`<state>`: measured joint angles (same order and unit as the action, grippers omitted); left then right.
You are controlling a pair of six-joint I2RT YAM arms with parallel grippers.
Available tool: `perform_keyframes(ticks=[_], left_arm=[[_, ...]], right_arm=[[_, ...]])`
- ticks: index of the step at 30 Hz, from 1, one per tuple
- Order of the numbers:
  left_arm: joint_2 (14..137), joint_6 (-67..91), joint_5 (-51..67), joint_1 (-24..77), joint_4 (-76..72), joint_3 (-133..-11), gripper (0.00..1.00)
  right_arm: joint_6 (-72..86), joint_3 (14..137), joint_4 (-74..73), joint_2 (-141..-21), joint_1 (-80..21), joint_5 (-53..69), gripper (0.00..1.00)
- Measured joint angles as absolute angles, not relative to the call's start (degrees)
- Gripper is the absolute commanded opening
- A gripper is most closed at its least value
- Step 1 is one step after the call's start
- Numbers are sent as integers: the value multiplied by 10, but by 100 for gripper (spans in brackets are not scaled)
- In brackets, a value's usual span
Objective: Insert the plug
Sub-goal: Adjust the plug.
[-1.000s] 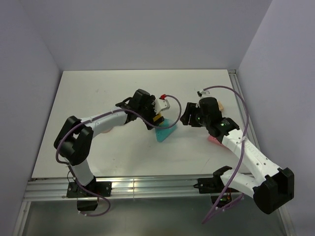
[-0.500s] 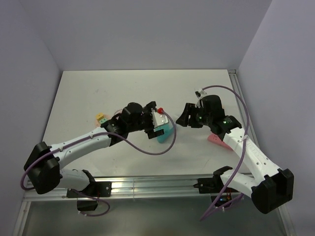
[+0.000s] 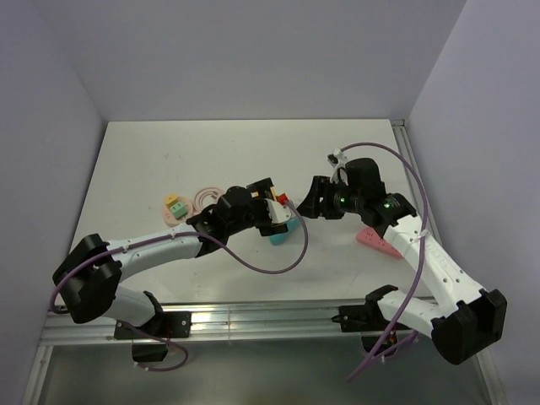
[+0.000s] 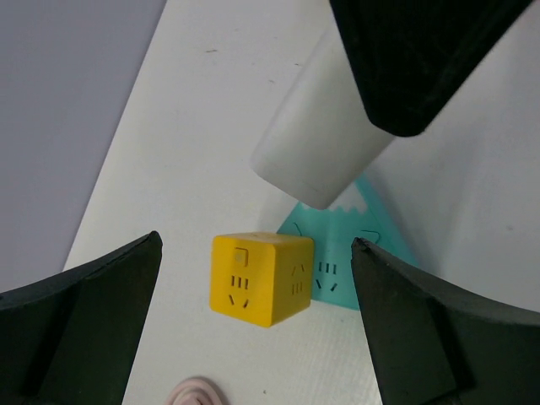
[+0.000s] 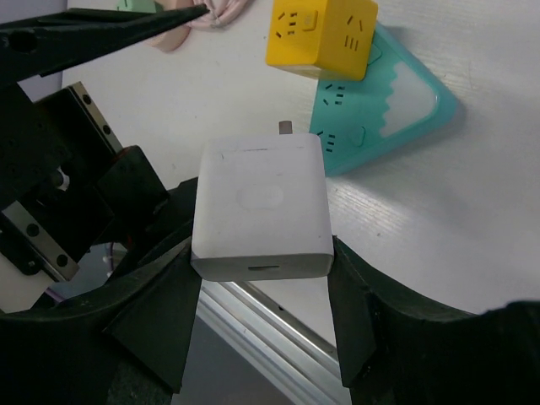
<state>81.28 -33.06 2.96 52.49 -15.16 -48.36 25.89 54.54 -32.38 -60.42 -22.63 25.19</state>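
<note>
We see the right fingers pinching the plug, a plain white block, by its two long sides, with a short metal stub showing at the block's far end. In the left wrist view this block hangs tilted above the tabletop, its rounded end just over a teal triangular socket piece.

The left fingers are spread wide with nothing between them. Beyond them we see a yellow cube with socket holes on its faces. It stands on the tabletop just beside the teal piece, on that piece's left, and seems to touch it.

From above, both sets of fingers meet near the middle of the tabletop, the left ones over the teal piece and the right ones just to its right.

A small mint-green block lies on the left part of the tabletop, well apart from both sets of fingers. It touches a small orange-yellow piece, and a pale pink coil lies just to its right. A pink wedge lies near the right edge, close under the right arm.
</note>
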Motion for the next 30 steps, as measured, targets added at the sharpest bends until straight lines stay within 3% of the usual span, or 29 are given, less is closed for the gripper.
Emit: perform_keyframes(ticks=[7, 27, 29, 30], left_arm=[[813, -337, 50, 525, -149, -497, 99], [813, -342, 170, 532, -113, -519, 87], [813, -345, 173, 532, -113, -519, 84], [813, -348, 174, 533, -113, -519, 78]], right_arm=[[258, 547, -334, -627, -231, 254, 0], [259, 571, -334, -675, -243, 282, 0], [259, 572, -334, -675, -243, 284, 0], [259, 572, -334, -675, -243, 286, 0]])
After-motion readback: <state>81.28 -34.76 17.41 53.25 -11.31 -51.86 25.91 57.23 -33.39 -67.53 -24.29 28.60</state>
